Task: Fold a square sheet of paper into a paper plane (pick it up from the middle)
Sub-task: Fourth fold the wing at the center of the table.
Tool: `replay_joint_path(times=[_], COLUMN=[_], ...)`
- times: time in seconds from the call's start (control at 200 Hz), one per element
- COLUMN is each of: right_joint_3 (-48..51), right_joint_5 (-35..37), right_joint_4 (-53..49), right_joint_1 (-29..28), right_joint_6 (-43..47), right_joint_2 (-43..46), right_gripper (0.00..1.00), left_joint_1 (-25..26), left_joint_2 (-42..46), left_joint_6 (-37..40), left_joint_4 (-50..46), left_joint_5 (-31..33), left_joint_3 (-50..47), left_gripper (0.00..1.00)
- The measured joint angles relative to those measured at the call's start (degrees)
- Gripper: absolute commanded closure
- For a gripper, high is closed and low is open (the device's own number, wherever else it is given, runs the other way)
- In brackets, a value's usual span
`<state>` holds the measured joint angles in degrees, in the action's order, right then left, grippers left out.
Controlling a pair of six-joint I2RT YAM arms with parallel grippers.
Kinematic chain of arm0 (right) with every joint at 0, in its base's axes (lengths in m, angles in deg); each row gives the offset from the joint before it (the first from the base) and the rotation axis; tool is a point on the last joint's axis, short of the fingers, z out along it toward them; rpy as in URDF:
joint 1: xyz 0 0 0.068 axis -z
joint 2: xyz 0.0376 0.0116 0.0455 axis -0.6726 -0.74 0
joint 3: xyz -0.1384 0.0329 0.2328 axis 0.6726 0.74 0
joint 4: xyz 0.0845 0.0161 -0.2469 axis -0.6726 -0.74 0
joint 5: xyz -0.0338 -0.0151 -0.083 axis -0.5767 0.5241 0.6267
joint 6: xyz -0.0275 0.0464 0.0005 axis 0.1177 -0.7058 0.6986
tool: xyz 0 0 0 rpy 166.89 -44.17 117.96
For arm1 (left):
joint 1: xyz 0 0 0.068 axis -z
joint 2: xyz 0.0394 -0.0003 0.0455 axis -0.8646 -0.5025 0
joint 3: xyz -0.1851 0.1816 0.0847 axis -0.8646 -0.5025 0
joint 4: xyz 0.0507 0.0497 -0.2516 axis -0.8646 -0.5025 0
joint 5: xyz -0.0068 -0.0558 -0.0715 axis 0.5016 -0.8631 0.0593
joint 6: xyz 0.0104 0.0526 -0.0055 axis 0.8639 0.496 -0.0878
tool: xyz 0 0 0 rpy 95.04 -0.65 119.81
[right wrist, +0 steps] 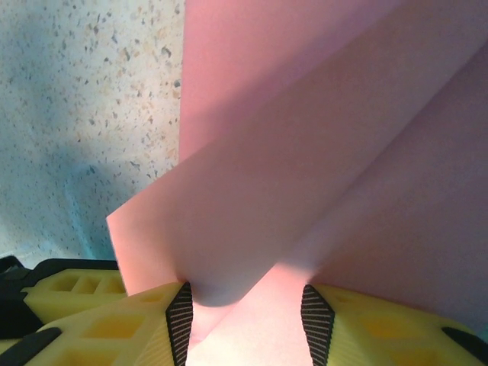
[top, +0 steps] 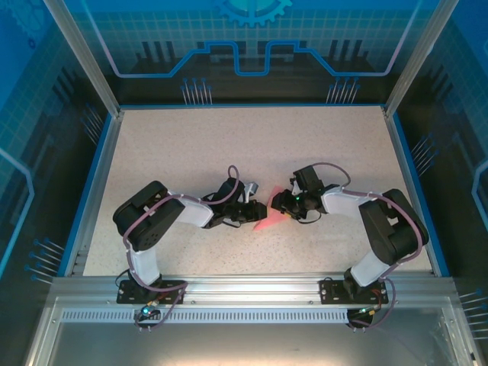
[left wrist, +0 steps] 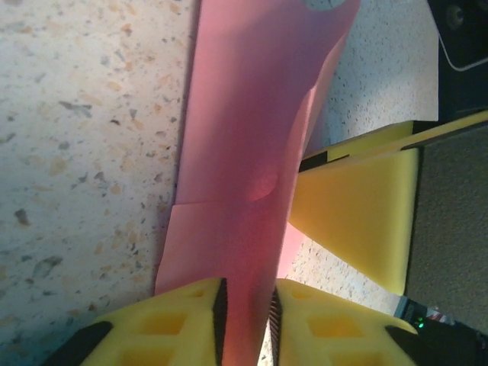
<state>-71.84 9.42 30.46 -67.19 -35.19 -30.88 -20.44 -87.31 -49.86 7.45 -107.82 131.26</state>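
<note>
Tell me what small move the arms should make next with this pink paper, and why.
Probably close the right gripper on the pink sheet. The left gripper is opening, with the sheet loose between its fingers, while the right jaws stand apart around a loose, rounded fold. Closing there would likely press that fold into a crease and give the right arm a firm hold.

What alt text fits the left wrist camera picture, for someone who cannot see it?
A long folded pink-red paper sheet runs up the picture, loose at the bottom between two parted yellow fingers of the left gripper. Speckled beige tabletop lies behind it, and another yellow wedge-shaped block sits close on its right.
</note>
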Motion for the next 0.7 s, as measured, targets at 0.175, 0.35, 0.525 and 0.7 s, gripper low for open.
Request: replay_joint_path(times=[0.175, 0.35, 0.525, 0.7], right_joint_3=[-1.57, -3.78, -5.29, -6.54], right_joint_5=[1.31, 3.21, 5.01, 5.75], right_joint_4=[-1.95, -4.31, -6.4, -8.17], right_joint_1=[-0.33, -1.18, -1.97, -2.21], right_joint_6=[-1.36, -2.32, -2.51, -2.47], right_joint_2=[-1.09, -2.4, -3.06, -3.82], right_gripper=[0.55, 0.57, 0.58, 0.57], left_joint_1=[-0.98, -1.38, -1.38, -1.38], left_joint_2=[3.98, 8.63, 9.42, 9.35], left_joint_6=[-0.24, -0.17, -0.2, 0.13], left_joint_4=[-2.91, -5.16, -4.24, -1.99], left_joint_5=[0.61, 2.49, 2.69, 1.84], left_joint_3=[-0.66, -1.4, -3.06, -3.43], left_gripper=[0.59, 0.58, 0.6, 0.62])
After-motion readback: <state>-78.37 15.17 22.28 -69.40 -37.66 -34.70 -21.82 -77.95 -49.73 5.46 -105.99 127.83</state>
